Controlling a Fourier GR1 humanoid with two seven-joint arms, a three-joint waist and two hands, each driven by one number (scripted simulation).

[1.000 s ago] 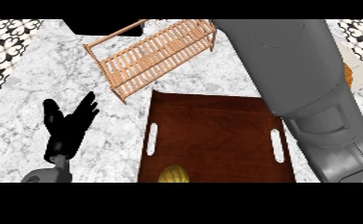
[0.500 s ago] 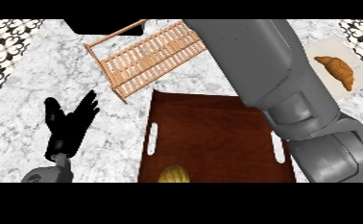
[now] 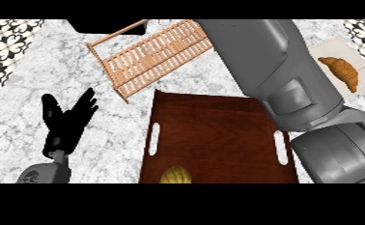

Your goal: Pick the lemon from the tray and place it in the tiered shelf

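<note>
A yellow striped fruit (image 3: 175,175) lies at the near edge of the dark brown tray (image 3: 214,132), partly cut off by the view's lower edge. Beyond the tray's far left corner stands the light wooden tiered shelf (image 3: 153,55). My left hand (image 3: 65,122) rests open at the lower left, fingers up, apart from the tray. My right forearm (image 3: 285,89) crosses the right side from the bottom to the top of the view, passing over the tray's right part. The right hand itself does not show.
A croissant (image 3: 341,72) lies on a pale board (image 3: 329,50) at the right edge. The counter (image 3: 64,74) is grey-white marble. A patterned tile strip (image 3: 14,43) runs along the far left, and a dark opening (image 3: 100,25) sits behind the shelf.
My right forearm has swung leftward and away from the right edge, uncovering the croissant and its board. The left hand and the striped fruit have stayed put.
</note>
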